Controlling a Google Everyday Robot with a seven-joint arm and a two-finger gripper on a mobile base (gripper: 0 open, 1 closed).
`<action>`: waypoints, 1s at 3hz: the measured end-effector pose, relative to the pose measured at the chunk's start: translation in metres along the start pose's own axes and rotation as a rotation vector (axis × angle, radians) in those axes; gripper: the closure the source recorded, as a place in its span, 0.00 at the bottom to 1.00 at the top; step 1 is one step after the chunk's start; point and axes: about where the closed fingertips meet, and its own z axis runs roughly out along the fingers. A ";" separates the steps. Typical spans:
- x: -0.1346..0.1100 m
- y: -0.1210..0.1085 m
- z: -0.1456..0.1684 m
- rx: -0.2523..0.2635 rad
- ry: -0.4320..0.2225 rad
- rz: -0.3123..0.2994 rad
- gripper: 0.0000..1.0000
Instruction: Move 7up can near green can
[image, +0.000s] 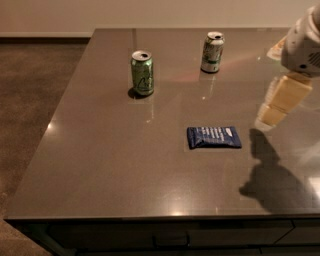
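Gripper (274, 107) is hovering above the right side of the glossy grey-brown tabletop (125, 165); it's fully open. 7up can (212, 52) is standing upright at the back, with the green can (142, 73) well apart to its left. Blue packet (214, 137) is lying mid-table. Brown carpet (35, 100) is running along the left, and the pale wall (150, 15) is sitting behind.

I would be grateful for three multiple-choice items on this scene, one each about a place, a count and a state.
1. Where is the gripper?
A) over the right side of the table
B) directly above the green can
C) down by the floor

2. How many cans stand on the table?
A) one
B) two
C) four

3. How is the 7up can placed?
A) lying on its side
B) upright, apart from the green can
C) inside a bowl

Answers: 1 A, it hovers at the right, away from both cans. 2 B, only the green and 7up cans. 3 B, its silver top faces up, with bare table between the cans.
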 end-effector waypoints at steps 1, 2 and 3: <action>-0.006 -0.053 0.022 0.049 -0.065 0.111 0.00; -0.008 -0.109 0.043 0.103 -0.139 0.238 0.00; -0.009 -0.160 0.067 0.155 -0.207 0.357 0.00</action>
